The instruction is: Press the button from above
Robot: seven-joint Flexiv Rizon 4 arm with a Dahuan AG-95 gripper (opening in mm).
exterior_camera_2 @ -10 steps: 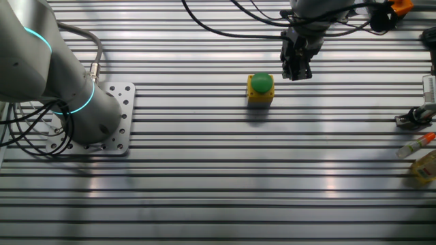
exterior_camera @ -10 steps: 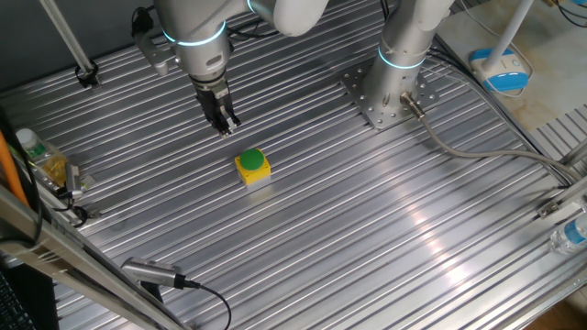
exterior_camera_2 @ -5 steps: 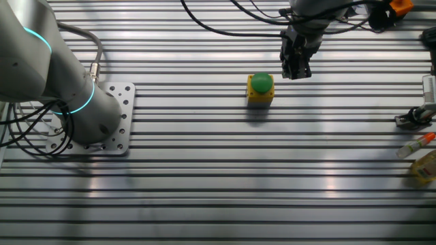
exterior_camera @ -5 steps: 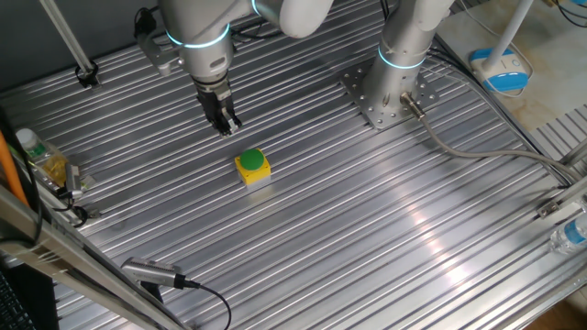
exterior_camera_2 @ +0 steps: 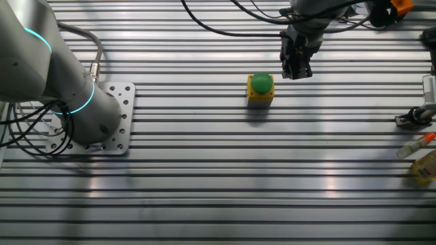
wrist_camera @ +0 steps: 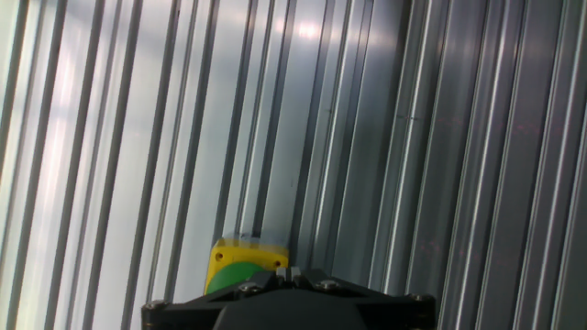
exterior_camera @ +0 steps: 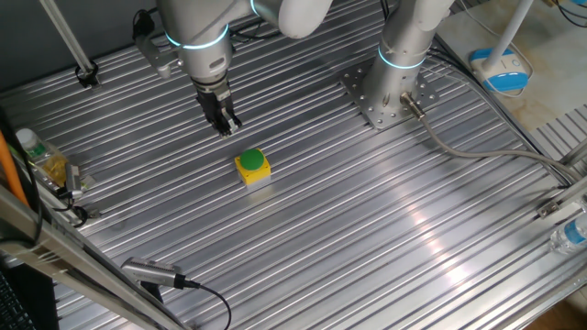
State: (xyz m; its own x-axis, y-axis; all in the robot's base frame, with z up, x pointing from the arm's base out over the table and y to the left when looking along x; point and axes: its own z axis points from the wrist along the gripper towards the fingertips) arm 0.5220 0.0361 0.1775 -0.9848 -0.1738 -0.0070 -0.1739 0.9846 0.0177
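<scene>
The button (exterior_camera: 251, 160) is a round green cap on a small yellow box with a pale base, standing on the ribbed metal table (exterior_camera: 367, 238). It also shows in the other fixed view (exterior_camera_2: 261, 83) and at the bottom edge of the hand view (wrist_camera: 237, 273). My gripper (exterior_camera: 226, 126) hangs above the table, off to one side of the button and not over it, apart from it (exterior_camera_2: 297, 73). In the hand view the fingertips (wrist_camera: 290, 271) touch each other, so it is shut and empty.
A second arm's base plate (exterior_camera: 385, 103) is bolted at the back, with a cable (exterior_camera: 477, 158) running right. Bottles (exterior_camera: 41, 158) sit at the left edge, another bottle (exterior_camera: 569, 236) at the right. A blue and white object (exterior_camera: 500, 69) lies at the back right.
</scene>
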